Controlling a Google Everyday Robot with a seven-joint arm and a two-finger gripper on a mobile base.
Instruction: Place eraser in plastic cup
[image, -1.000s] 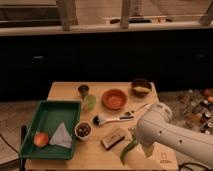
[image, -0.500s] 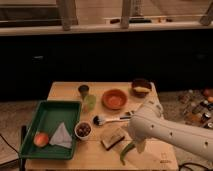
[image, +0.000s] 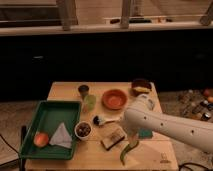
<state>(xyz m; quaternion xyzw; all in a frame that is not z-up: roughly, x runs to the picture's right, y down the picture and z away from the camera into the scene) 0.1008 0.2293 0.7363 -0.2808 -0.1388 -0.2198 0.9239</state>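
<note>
Currently the pincer (image: 131, 134) sits low over the desk (image: 64, 91), at the end of the smooth white arm (image: 165, 125) that comes in from the right. It is mostly hidden behind the arm's rounded wrist, so I can't tell how wide it is or whether it touches anything. It is just right of the eraser.

The eraser (image: 113, 138) is a flat rectangular block with a tan top and a dark edge. It lies on the light wooden desk, front-centre, at a slight diagonal.

The plastic cup (image: 89, 102) is a translucent yellow-green tumbler, upright, well apart from the eraser toward the back left. A shorter dark cup (image: 84, 90) stands just behind it.

Other items:
- Round orange bowl (image: 114, 98), right of the cups.
- Dark brown bowl (image: 141, 86) at the back right, with something yellow inside.
- Small white bowl (image: 83, 130) with dark contents, left of the eraser.
- Brush-like tool (image: 102, 120) with a dark head and a pale handle, between the orange bowl and the eraser.
- Curved green object (image: 127, 150) near the front edge.
- Dark green square sponge (image: 145, 133), partly under the arm.
- Green plastic tray (image: 50, 112) on the left, holding an orange round fruit (image: 41, 139) and a pale folded cloth (image: 61, 135).
</note>
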